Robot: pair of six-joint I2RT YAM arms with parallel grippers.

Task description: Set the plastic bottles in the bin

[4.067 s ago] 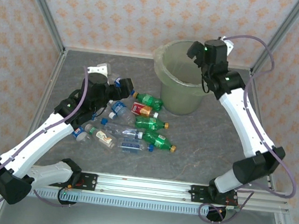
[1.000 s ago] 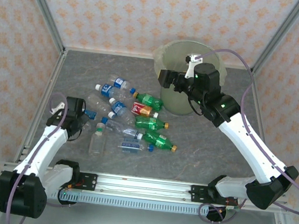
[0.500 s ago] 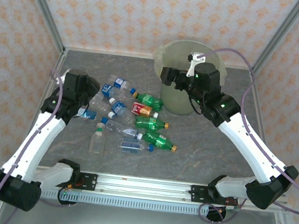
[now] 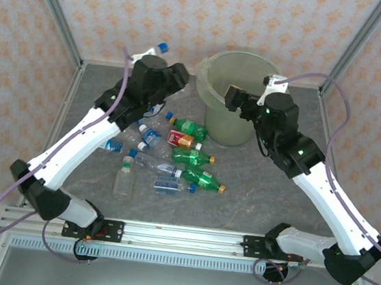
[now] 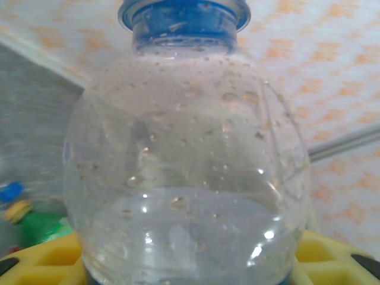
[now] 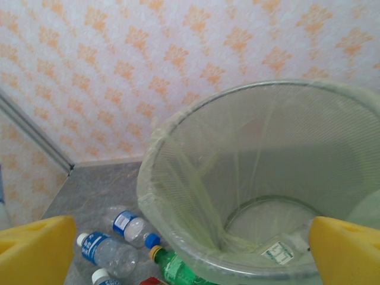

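Observation:
My left gripper point(image 4: 157, 51) is raised at the back, left of the bin, shut on a clear plastic bottle point(image 5: 187, 172) with a blue cap point(image 4: 163, 45). The bottle stands between its yellow fingers point(image 5: 323, 261). The pale green bin point(image 4: 241, 86) with its liner stands at the back centre. My right gripper point(image 4: 234, 98) hovers at the bin's near rim point(image 6: 196, 243), open, with nothing between its fingers point(image 6: 35, 249). A labelled bottle point(image 6: 279, 252) lies inside the bin. Several more lie on the table: green ones point(image 4: 192, 157), a red-labelled one point(image 4: 179, 138) and clear ones point(image 4: 151, 138).
The grey table point(image 4: 275, 186) is enclosed by patterned walls and metal corner posts point(image 4: 54, 10). Open floor lies right of the bottle pile. A white-capped clear bottle point(image 4: 123, 179) lies nearest the front. The left arm's forearm point(image 4: 88, 138) spans over the pile's left side.
My left arm has swung up and toward the back right, carrying the clear bottle from the table's left side to beside the bin. My right gripper has shifted slightly right.

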